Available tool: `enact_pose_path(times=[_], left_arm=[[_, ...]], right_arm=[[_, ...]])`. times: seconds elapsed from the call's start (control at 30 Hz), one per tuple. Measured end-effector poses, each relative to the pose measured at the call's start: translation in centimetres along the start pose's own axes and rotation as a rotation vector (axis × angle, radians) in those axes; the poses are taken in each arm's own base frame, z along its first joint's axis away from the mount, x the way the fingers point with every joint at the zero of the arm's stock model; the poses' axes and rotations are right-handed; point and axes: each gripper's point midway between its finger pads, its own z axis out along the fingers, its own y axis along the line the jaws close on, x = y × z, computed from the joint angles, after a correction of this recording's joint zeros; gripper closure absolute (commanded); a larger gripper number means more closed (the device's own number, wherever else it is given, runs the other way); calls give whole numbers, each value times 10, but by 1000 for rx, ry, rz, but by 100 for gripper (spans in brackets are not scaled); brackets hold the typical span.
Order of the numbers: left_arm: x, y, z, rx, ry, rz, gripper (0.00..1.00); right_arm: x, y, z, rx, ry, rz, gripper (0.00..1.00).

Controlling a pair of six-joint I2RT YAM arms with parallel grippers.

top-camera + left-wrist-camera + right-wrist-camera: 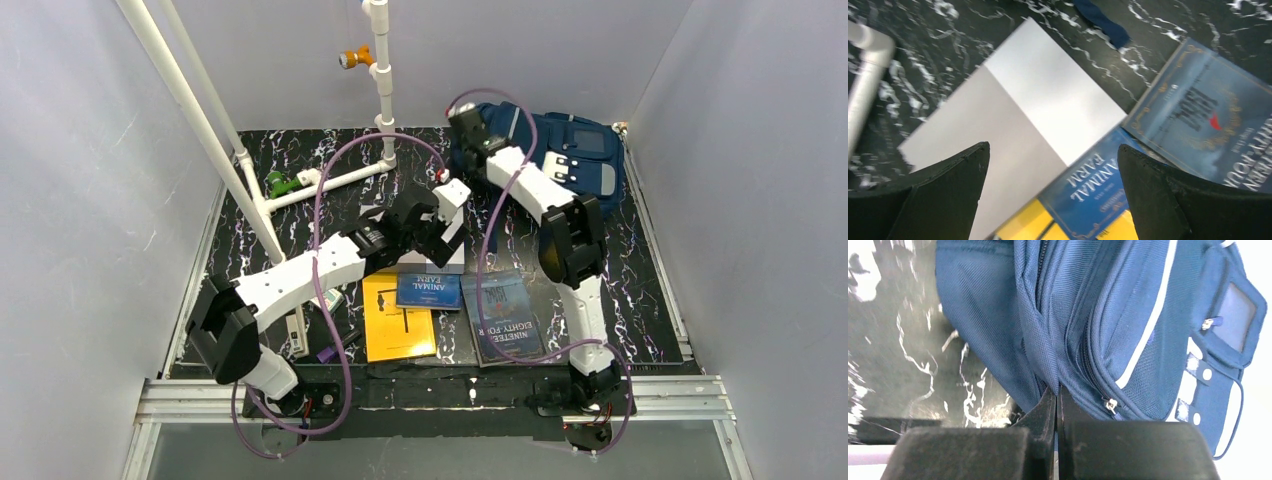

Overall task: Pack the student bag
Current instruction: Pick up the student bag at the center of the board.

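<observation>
All books (505,318) lie unpacked; your left gripper (1053,147) gapes above them, right gripper (1055,390) pressed shut against the student bag (1128,315)

The overhead view is lit softly and evenly from above. The pale walls are bright, the dark marbled worktop (650,270) shows only faint shadows under the arms, and the whole picture is a little soft. The left wrist's view is blurred. A white rectangle (1048,95) there splits into a bright half and a shaded grey half, and the black jaws at the bottom are out of focus. On the right wrist, the student bag (1128,315) shows crisp weave, while the right edge blows out to white.
</observation>
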Motion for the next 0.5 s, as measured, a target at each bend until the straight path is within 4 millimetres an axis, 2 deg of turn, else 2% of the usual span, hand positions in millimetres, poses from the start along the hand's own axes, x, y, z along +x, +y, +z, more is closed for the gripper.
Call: enact_pose_path(times=[0.07, 0.13, 0.2, 0.3, 0.4, 0.5], left_arm=[[5, -11, 3, 64, 35, -71, 1], [0, -12, -1, 122, 34, -187, 1], [-11, -7, -6, 160, 9, -297, 1], [-24, -7, -13, 223, -20, -423, 1], [-29, -28, -21, 320, -2, -521, 1], [-32, -45, -28, 397, 24, -597, 1]], right_arm=[[-27, -23, -11, -22, -23, 99, 99], [-51, -47, -25, -23, -66, 185, 99], [-61, -65, -38, -27, -100, 250, 99], [-51, -78, -55, -48, -99, 310, 99], [-33, -72, -69, -97, -70, 341, 99], [-29, -62, -77, -166, -57, 372, 99]])
